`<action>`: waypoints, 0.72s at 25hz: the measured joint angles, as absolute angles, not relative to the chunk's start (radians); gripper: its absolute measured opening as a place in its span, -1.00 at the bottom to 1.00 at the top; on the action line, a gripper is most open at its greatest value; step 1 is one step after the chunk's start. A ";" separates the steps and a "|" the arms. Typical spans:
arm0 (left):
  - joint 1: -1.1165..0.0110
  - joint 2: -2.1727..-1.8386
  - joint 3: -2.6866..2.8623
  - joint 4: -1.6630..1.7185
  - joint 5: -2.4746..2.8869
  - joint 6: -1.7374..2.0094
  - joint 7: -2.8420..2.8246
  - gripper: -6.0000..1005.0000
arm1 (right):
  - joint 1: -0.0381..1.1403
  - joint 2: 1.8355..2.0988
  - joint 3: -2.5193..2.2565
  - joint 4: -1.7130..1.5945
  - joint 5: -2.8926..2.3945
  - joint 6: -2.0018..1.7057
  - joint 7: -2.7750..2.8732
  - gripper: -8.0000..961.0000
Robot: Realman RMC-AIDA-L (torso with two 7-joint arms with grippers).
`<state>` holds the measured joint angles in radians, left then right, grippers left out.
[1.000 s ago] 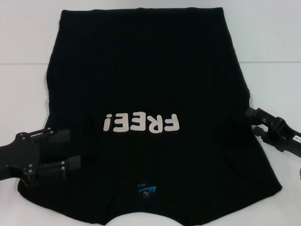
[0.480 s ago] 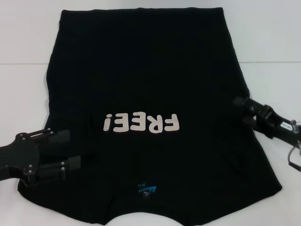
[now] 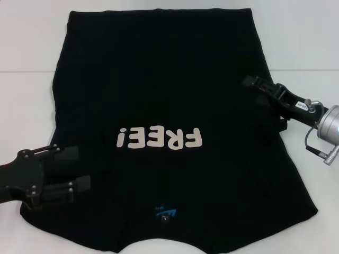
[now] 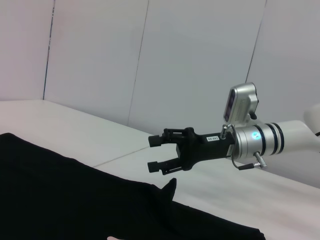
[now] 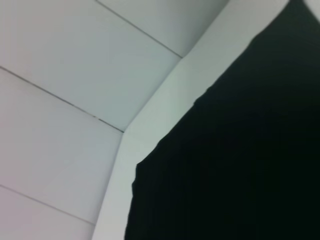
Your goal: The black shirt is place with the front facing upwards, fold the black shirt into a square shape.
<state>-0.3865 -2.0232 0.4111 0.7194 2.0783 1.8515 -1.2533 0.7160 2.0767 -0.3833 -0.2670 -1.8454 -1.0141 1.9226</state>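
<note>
The shirt point(image 3: 159, 106) is lying flat on the white table point(image 3: 26, 42), front up, with the cream "FREE!" lettering point(image 3: 160, 138) reading upside down from the head view. The collar end, carrying the blue label point(image 3: 165, 212), is lying nearest the robot; the hem is lying at the far end. Both sleeves appear to be folded in over the body, so the cloth is showing a tall, slightly flared outline.

The left gripper point(image 3: 79, 169) is sitting over the shirt's near left corner. Its two fingers point(image 3: 68, 154) are standing apart with a gap between them, and nothing is showing between them. Whether they are touching the fabric cannot be told.

The right gripper point(image 3: 253, 86) is reaching in over the shirt's right edge, about level with the middle of the garment, pointing inward toward the centre. In the left wrist view, the right gripper point(image 4: 156, 153) is hanging above the shirt point(image 4: 75, 200), with its fingers point(image 4: 158, 165) parted and nothing between them. A small peak of cloth is standing up just below those fingers, apart from them.

The right wrist view is showing only the shirt point(image 5: 240, 150) and the table point(image 5: 165, 100) beside it, with the panelled wall point(image 5: 60, 75) behind.
</note>
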 joint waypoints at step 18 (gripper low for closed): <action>-0.397 -1.973 0.342 0.717 2.082 1.895 -1.618 0.61 | 0.453 2.059 -0.521 -0.476 -1.854 -1.681 1.196 0.94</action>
<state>-0.3973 -1.9731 0.3422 0.7168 2.0820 1.8951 -1.6178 0.4528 2.0592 -0.5212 -0.4757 -1.8543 -1.6813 1.1958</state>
